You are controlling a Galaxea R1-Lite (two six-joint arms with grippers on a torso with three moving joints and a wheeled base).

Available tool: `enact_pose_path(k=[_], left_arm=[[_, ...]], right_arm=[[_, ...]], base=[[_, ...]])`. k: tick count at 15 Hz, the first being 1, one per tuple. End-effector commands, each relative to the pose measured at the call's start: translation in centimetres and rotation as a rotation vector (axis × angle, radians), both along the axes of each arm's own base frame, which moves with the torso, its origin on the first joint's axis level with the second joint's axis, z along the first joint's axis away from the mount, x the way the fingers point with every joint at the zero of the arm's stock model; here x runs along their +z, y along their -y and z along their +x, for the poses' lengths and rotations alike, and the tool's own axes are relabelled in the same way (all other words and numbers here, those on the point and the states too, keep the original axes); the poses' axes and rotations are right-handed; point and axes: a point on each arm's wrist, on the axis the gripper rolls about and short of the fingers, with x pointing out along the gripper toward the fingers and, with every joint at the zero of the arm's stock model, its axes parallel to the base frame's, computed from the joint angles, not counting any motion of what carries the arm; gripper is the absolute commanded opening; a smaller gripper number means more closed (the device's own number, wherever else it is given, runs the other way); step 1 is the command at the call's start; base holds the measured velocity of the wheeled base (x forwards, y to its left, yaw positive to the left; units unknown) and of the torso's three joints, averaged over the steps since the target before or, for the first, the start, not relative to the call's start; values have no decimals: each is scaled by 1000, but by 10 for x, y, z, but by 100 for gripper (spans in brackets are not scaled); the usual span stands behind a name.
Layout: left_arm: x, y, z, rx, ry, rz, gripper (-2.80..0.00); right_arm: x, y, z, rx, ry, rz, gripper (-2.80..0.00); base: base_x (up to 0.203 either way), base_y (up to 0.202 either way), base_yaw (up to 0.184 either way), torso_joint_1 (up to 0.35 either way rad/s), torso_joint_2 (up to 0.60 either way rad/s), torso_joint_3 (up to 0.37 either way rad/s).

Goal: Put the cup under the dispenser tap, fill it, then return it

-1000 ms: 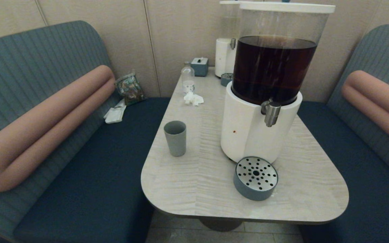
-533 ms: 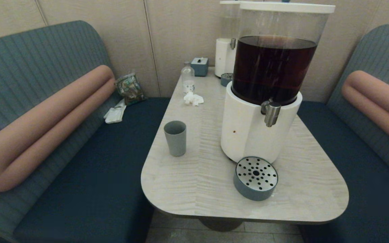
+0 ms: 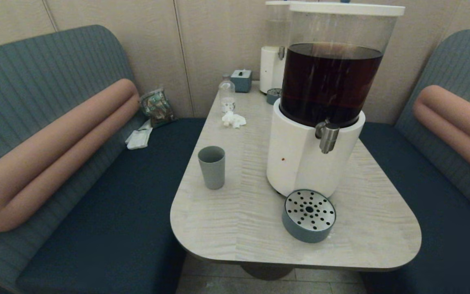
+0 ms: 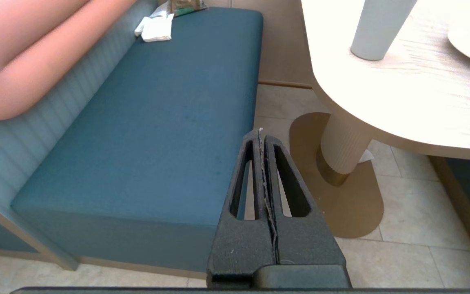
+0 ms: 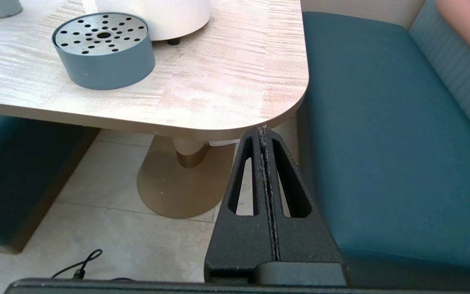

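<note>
The grey-green cup (image 3: 212, 167) stands upright and empty on the left part of the table (image 3: 235, 228), apart from the dispenser; its lower part also shows as the cup (image 4: 377, 30) in the left wrist view. The steel dispenser tap (image 3: 328, 136) juts from the big white-based dispenser (image 3: 300, 163) with dark brown liquid. Neither arm appears in the head view. My left gripper (image 4: 260, 132) hangs shut and empty below the table's edge, over the left bench. My right gripper (image 5: 262, 131) is shut and empty, low by the table's near right corner.
A round blue-grey drip tray (image 3: 309, 215) with a perforated steel top sits below the tap. Further back stand a smaller white dispenser (image 3: 271, 69), a bottle (image 3: 227, 94), a tissue box (image 3: 241, 80) and crumpled tissue (image 3: 233, 119). Teal benches (image 3: 108, 212) flank the table.
</note>
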Motion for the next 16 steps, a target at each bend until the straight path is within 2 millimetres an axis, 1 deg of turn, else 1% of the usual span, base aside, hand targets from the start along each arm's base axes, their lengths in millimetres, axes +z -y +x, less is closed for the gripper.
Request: enact_pose_path(k=[1,11,16], left_arm=[[0,0,0,1,-2,-1,-280],[0,0,0,1,-2,-1,-280],[0,0,0,1,-2,-1,-280]], right_arm=[[0,0,0,0,1,-1,-280],[0,0,0,4,-2,-11,-280],[0,0,0,-1,0,15,-280]], base=[[0,0,0,0,0,0],[0,0,0,0,0,0],[0,0,0,0,0,0]])
